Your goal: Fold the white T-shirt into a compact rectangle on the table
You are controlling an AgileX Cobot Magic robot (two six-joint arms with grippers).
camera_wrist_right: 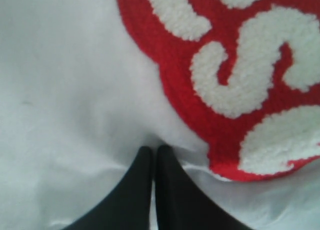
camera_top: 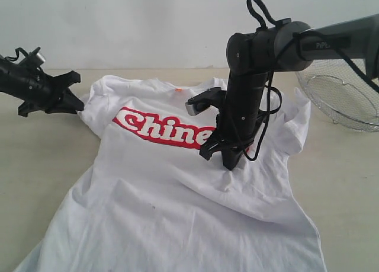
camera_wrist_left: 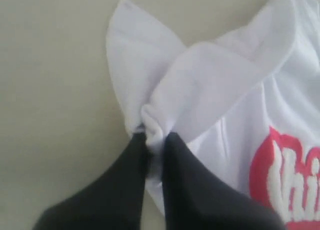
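**White T-shirt laid out for folding, near to far.**

Nearest the exterior camera: hem end of the white T-shirt (camera_top: pixel 166 218), spread front up and wrinkled on the table (camera_top: pixel 35 177), lower corners cut off by the frame edge. Long axis running near to far, hem to collar.

Farther in, at chest height: right gripper (camera_top: pixel 228 160) planted tip-down on the cloth, just beside the last letters of the red-outlined lettering (camera_top: pixel 157 127) and right of the shirt's midline. Jaws fully closed, tips touching each other and the fabric. Small creases gathering at the tips in the right wrist view. No telling whether a pinch of cloth sits between them or only under them.

Farther again, at the garment's left edge: left gripper (camera_top: pixel 74 101) clamped on the sleeve (camera_top: pixel 89 103). Jaws nearly together, with a bunched fold of white cloth caught between the tips, plain in the left wrist view.

Governing relation: held sleeve to the left of the long axis, pressed chest point to the right of it. Likely next move, by judgement: sleeve carried rightward across the lettering, folding about a line parallel to the long axis. Left arm the nearer to that work, right arm probably serving as anchor.

Farthest back, on the right: wire-mesh basket (camera_top: pixel 346 100), beside the shirt's other sleeve and outside the fold.
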